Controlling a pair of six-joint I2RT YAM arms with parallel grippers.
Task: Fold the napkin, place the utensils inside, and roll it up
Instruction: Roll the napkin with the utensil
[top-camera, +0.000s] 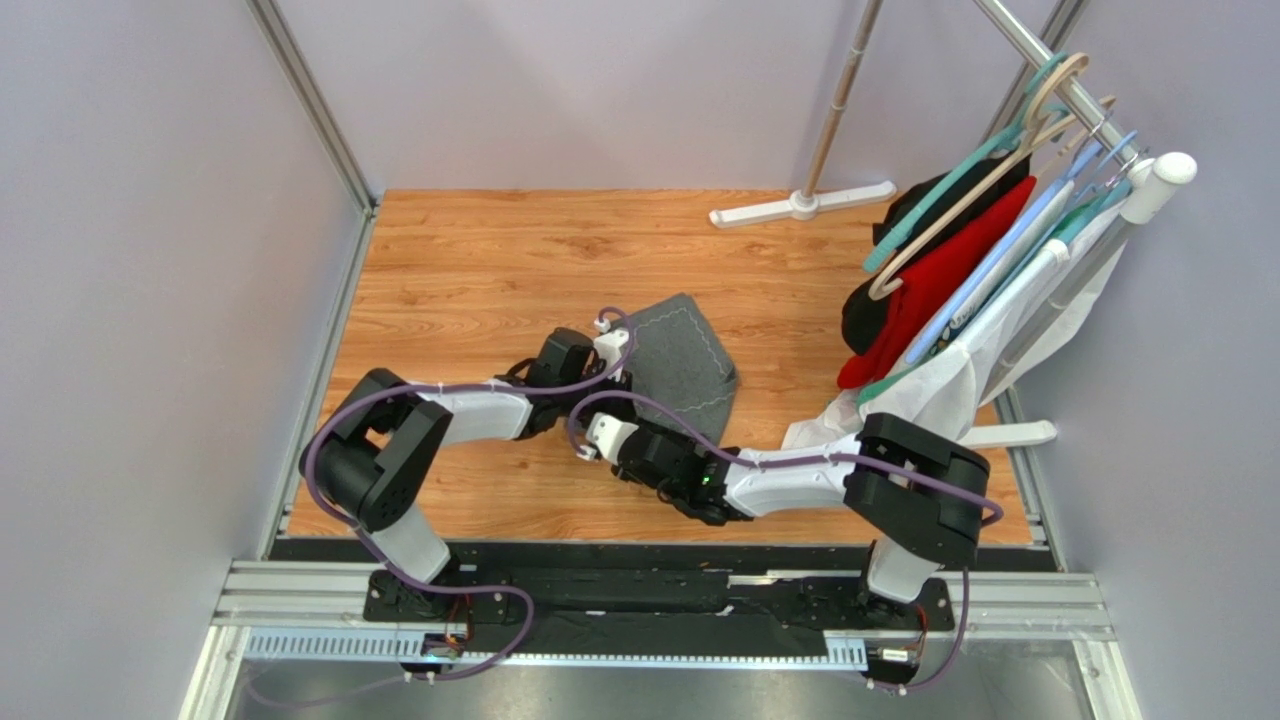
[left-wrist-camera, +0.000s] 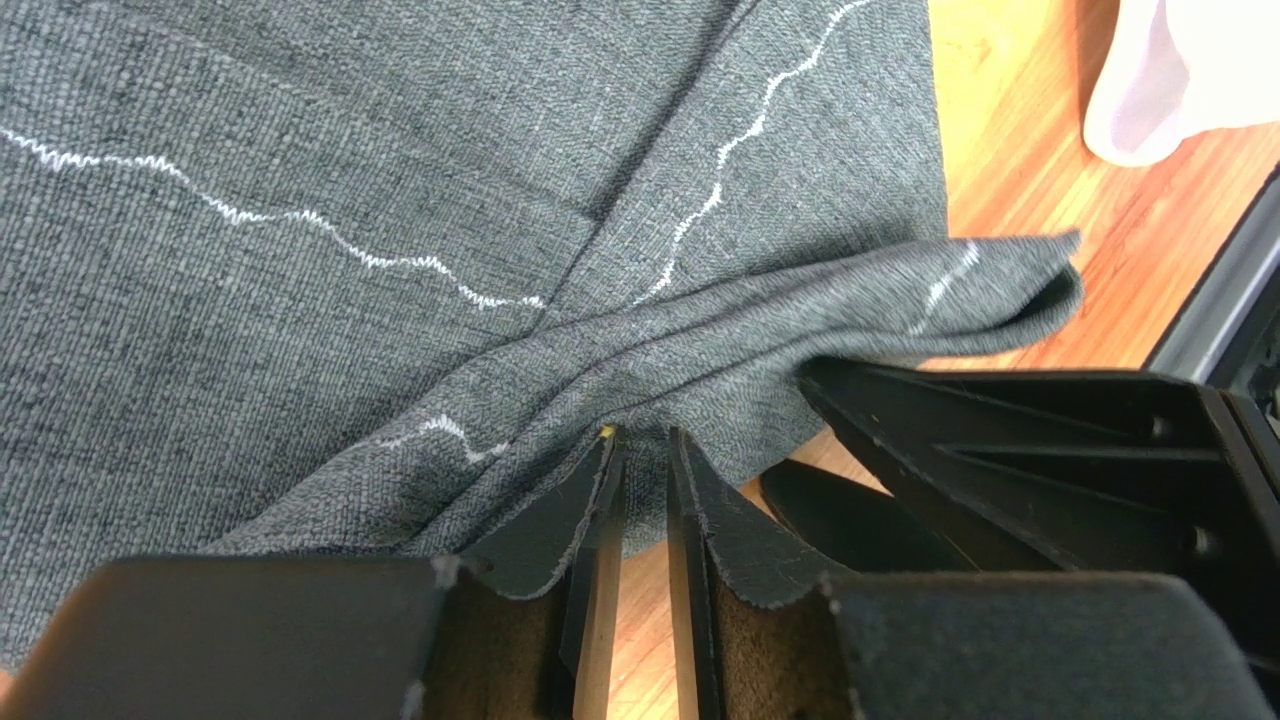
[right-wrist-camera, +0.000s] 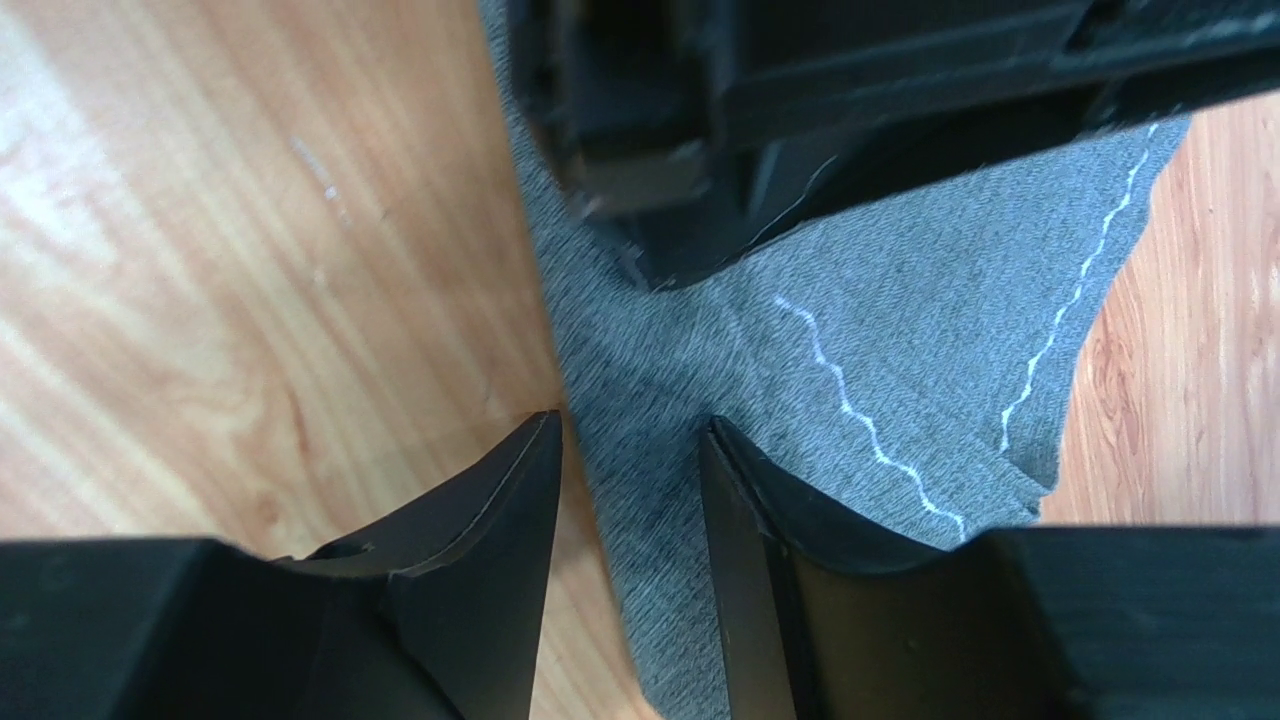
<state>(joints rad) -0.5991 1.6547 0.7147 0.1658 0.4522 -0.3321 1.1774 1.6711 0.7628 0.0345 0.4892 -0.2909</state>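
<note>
While the napkin (top-camera: 688, 360) lies part-folded near the middle of the table (top-camera: 481, 255), both arms crowd its 9 o'clock edge. Seen from above, the cloth spreads away from them toward 3 o'clock, so I judge a pull on that edge would carry it over its own body. The left end effector (left-wrist-camera: 639, 450) is clenched on a raised ridge of the napkin that runs crosswise to its fingers. Just at its 6 o'clock, the right end effector (right-wrist-camera: 631, 435) stands released, jaws apart astride the cloth's border. Both are equally near, but only the left has hold. No utensils show anywhere. Red and black garments (top-camera: 932, 285) and a white cloth (top-camera: 932, 398) hang at 3 o'clock, well apart. The two end effectors, close together, look like each other's only obstruction
</note>
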